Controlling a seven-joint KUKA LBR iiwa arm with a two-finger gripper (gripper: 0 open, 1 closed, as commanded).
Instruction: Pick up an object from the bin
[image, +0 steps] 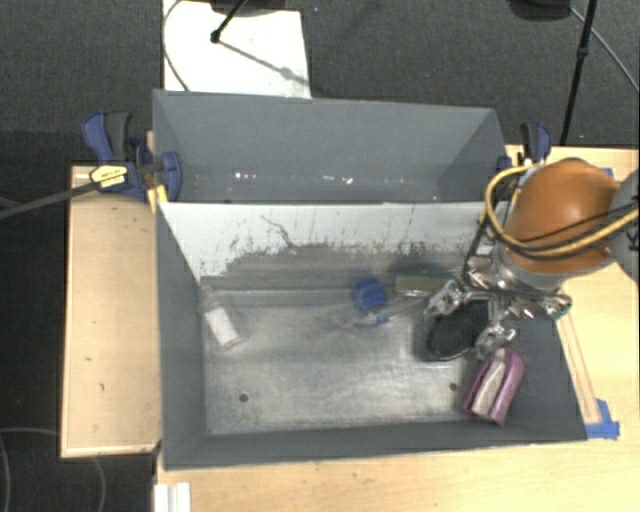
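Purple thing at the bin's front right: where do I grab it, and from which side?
Probably from straight above, at the middle of the purple oblong object, closing across its narrow width. It lies flat, its long axis slanting toward the front, and the bin's sloping right wall is close beside it, so a side approach looks cramped.
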